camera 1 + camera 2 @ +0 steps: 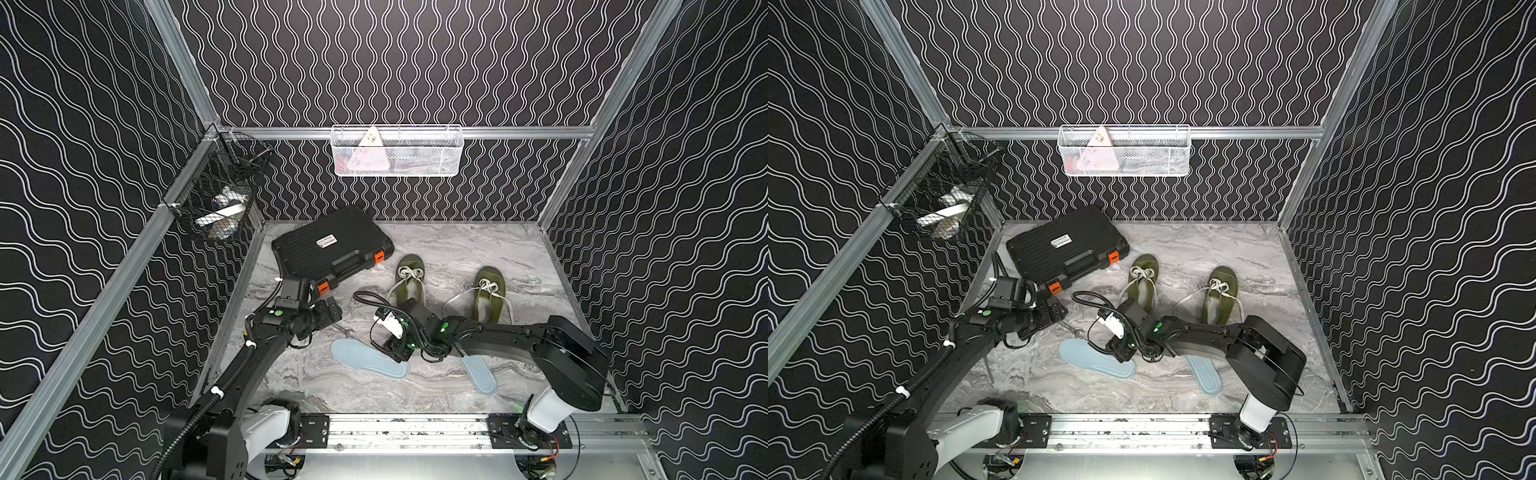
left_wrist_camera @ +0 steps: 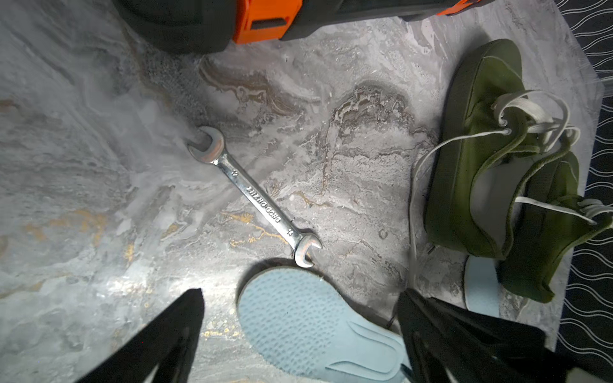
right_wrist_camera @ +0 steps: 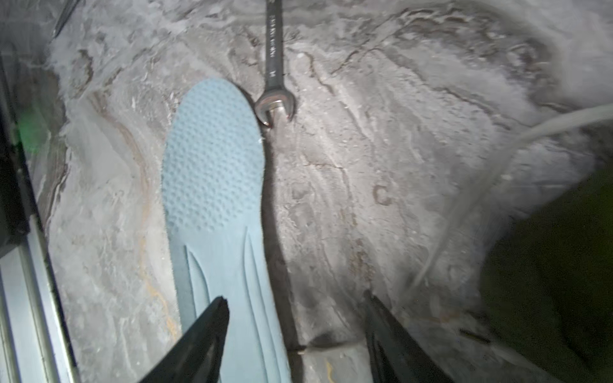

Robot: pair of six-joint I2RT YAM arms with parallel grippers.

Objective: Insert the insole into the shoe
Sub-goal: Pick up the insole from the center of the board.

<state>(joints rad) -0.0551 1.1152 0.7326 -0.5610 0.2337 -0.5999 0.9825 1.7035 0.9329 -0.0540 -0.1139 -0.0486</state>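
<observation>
Lower centre of a top view, flat on the marble-pattern tabletop: pale blue foam insole, dimpled forefoot toward frame left, heel end under the right gripper. Its jaws are part-open, one finger above the ribbed arch and the other above bare table past the edge, with nothing pinched yet. Judged light, thin and floppy lengthwise, so it is likely to sag if lifted by one end. Best taken across the arch or heel edge and fed toe first. Left gripper hangs over the toe end, jaws wide and empty. Open-ended wrench just beside the toe, perhaps touching; could get dragged. Second insole lower right, partly under the arm. Olive shoe and second olive shoe right of centre, laces loose. Table looks smooth, so the insole may slide. Black tool case behind. Black wavy-line walls, white mesh basket, black wire basket.
</observation>
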